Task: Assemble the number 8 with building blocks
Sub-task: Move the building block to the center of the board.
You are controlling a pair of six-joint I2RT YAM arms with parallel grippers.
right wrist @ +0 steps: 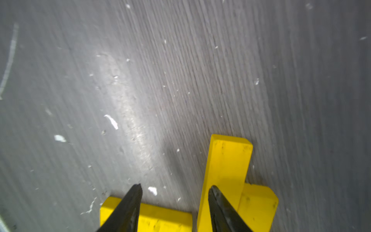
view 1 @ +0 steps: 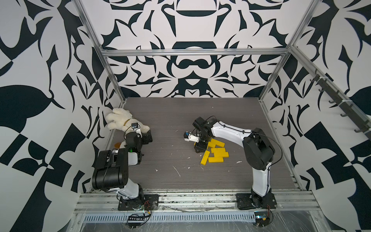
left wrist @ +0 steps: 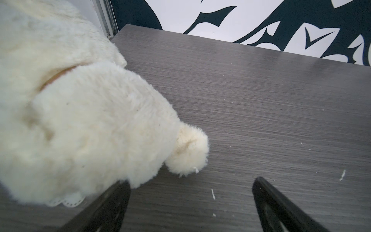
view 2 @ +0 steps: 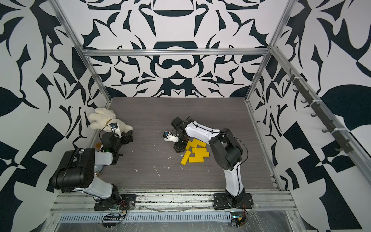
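Note:
Several yellow building blocks lie in a loose heap right of the table's middle, some overlapping; no number 8 shape shows. My right gripper points down at the heap's left edge. In the right wrist view its jaws stand apart over the blocks. One finger crosses a crosswise block and the other crosses a lengthwise block, which lies on a third block. My left gripper is open and empty, low over the table at the far left.
A white plush toy lies in the back left corner, touching one finger of the left gripper. White scraps are scattered over the grey wood-grain table. Metal frame posts and patterned walls close in three sides.

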